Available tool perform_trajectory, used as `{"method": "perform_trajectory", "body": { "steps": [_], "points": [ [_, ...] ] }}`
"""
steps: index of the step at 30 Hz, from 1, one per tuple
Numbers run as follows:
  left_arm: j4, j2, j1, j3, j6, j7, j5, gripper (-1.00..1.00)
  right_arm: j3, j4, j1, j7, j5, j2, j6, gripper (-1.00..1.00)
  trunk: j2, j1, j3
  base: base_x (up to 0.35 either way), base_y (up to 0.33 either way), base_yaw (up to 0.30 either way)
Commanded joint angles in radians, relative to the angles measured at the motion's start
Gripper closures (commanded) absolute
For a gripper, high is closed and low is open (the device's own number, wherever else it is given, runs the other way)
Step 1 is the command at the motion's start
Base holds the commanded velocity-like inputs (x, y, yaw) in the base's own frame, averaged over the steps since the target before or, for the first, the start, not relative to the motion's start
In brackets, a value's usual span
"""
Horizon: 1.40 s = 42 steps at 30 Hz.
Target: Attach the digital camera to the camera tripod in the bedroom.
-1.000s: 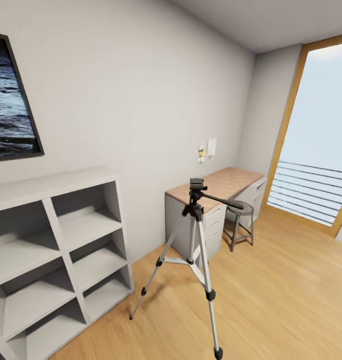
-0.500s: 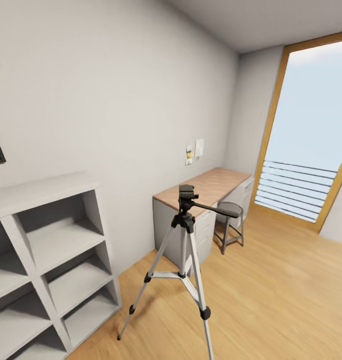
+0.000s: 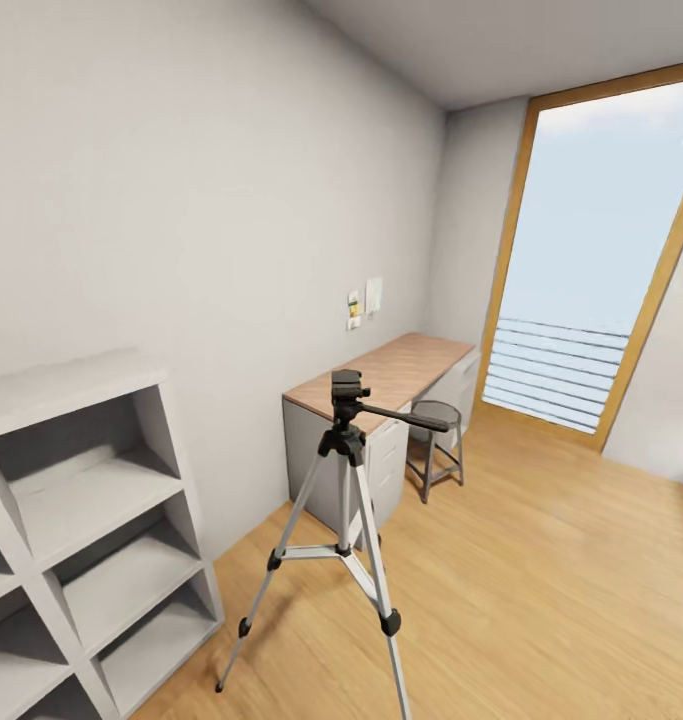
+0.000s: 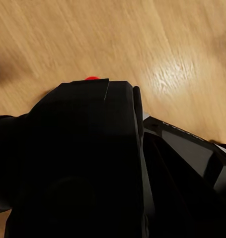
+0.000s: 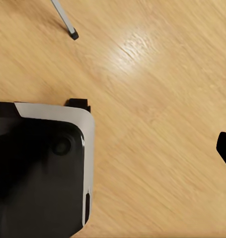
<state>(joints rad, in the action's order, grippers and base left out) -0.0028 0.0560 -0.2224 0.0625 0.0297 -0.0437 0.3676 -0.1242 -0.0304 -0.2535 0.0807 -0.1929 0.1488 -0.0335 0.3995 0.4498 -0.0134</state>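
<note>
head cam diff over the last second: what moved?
Only the view moved: it swung right. The wall picture left the frame, and the shelving, tripod, desk and stool slid left as the window widened. The tripod stands in the same spot by the desk, head bare. In the left wrist view a black camera sits close to the lens; no earlier picture to compare.

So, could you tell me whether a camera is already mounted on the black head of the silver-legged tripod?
No, the black head of the silver-legged tripod stands bare in the head view, with nothing attached on top.
</note>
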Motion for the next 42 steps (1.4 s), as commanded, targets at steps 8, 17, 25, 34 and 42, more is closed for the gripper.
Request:
{"method": "perform_trajectory", "body": {
  "steps": [8,17,25,34,42],
  "points": [
    [0.001,-0.001,0.000,0.007,0.003,-0.005,0.004,1.00,-0.008,-0.003,-0.001,0.002,-0.012,0.001,-0.003,-1.00,0.001,0.000,0.000,0.000,0.000,-0.009],
    [0.001,-0.001,0.000,0.007,0.003,-0.005,0.004,1.00,-0.008,-0.003,-0.001,0.002,-0.013,0.002,-0.007,-1.00,0.001,0.000,0.000,0.129,0.000,0.000],
    [0.000,-0.001,0.000,0.007,0.003,-0.005,0.004,1.00,-0.007,-0.003,-0.001,0.001,-0.011,-0.006,0.003,-1.00,0.001,0.000,0.000,0.144,0.000,0.000],
    [0.000,0.001,0.000,0.008,0.003,-0.005,0.004,1.00,-0.008,-0.002,-0.001,0.001,-0.008,-0.021,0.000,-1.00,0.001,0.000,0.004,0.012,0.000,0.000],
    [0.000,0.000,0.000,0.008,0.003,-0.005,0.003,1.00,-0.008,-0.002,-0.001,0.001,-0.008,-0.021,-0.004,-1.00,0.001,0.000,0.016,0.000,0.000,0.000]
  ]
}}
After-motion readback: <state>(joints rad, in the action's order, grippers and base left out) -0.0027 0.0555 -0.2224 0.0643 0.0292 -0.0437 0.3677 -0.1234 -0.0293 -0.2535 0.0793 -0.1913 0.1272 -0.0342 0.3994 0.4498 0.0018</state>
